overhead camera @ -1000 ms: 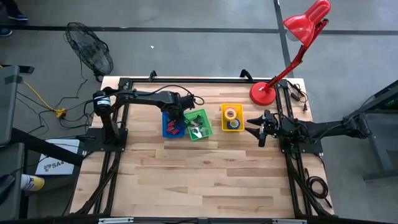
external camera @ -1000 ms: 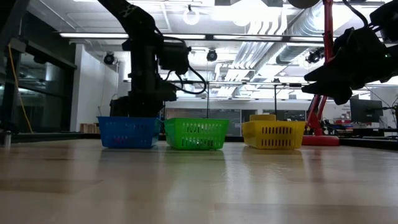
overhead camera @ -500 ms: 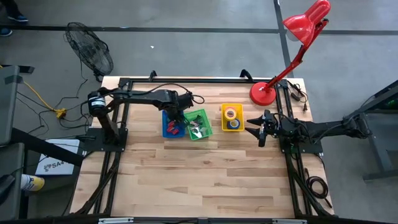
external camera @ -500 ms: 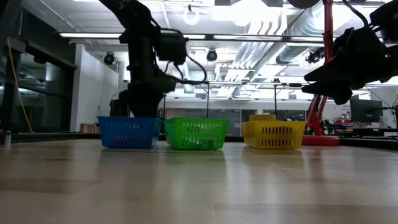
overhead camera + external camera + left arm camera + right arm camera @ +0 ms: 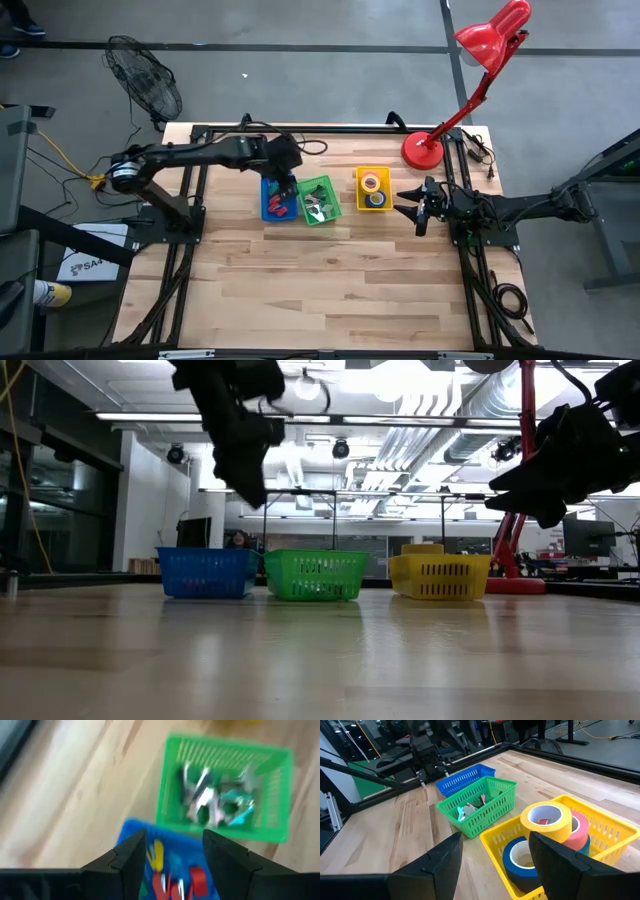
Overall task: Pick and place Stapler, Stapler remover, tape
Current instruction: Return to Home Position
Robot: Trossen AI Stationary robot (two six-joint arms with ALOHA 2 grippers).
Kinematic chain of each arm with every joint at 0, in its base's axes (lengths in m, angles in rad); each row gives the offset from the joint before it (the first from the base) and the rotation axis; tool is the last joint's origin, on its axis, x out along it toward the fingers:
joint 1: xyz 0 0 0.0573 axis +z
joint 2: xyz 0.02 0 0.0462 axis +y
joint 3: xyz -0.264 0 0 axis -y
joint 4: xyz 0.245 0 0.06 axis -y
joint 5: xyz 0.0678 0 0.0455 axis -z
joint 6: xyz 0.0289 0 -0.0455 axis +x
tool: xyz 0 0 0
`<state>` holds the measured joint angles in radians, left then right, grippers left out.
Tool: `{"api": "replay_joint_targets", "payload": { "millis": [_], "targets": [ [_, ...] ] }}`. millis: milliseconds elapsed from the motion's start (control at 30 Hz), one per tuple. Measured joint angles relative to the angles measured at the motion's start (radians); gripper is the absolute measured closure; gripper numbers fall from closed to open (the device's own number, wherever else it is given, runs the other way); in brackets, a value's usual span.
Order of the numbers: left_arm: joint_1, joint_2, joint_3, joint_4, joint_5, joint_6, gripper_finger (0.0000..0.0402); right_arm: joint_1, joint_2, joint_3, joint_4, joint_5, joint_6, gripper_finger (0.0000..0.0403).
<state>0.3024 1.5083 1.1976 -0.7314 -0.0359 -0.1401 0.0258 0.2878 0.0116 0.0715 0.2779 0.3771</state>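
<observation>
Three small bins stand in a row on the far half of the table. The blue bin (image 5: 279,203) holds red and yellow staplers (image 5: 197,880). In the green bin (image 5: 320,200) lie silver and teal stapler removers (image 5: 210,802). The yellow bin (image 5: 374,188) holds tape rolls: a yellow roll (image 5: 546,821), a pink roll (image 5: 577,832) and a blue roll (image 5: 520,860). My left gripper (image 5: 175,851) hangs open above the blue bin's far side with nothing between its fingers; the high view shows my left gripper (image 5: 285,180) too. My right gripper (image 5: 415,205) waits open to the right of the yellow bin.
A red desk lamp (image 5: 425,148) stands on the table's far right corner. A fan (image 5: 145,85) stands on the floor beyond the far left corner. The near half of the wooden table (image 5: 330,290) is bare.
My left gripper has risen from down inside the blue bin to well above the bins, and it is still over the blue bin. The bins and their contents have stayed in place.
</observation>
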Motion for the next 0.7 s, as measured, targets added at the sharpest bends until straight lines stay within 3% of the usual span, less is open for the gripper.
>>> {"api": "replay_joint_targets", "payload": {
  "millis": [400, 533, 700],
  "targets": [
    [-0.159, -0.108, 0.0, 0.146, -0.003, 0.298, 0.0211, 0.0, 0.0, 0.0, 0.0, 0.0, 0.0, 0.0182],
    [-0.226, -0.125, -0.002, 0.152, -0.058, 0.327, 0.0211, 0.0, 0.0, 0.0, 0.0, 0.0, 0.0, 0.0182],
    [-0.267, -0.241, -0.136, 0.31, -0.067, 0.356, 0.0211, 0.0, 0.0, 0.0, 0.0, 0.0, 0.0, 0.0182]
  ]
}}
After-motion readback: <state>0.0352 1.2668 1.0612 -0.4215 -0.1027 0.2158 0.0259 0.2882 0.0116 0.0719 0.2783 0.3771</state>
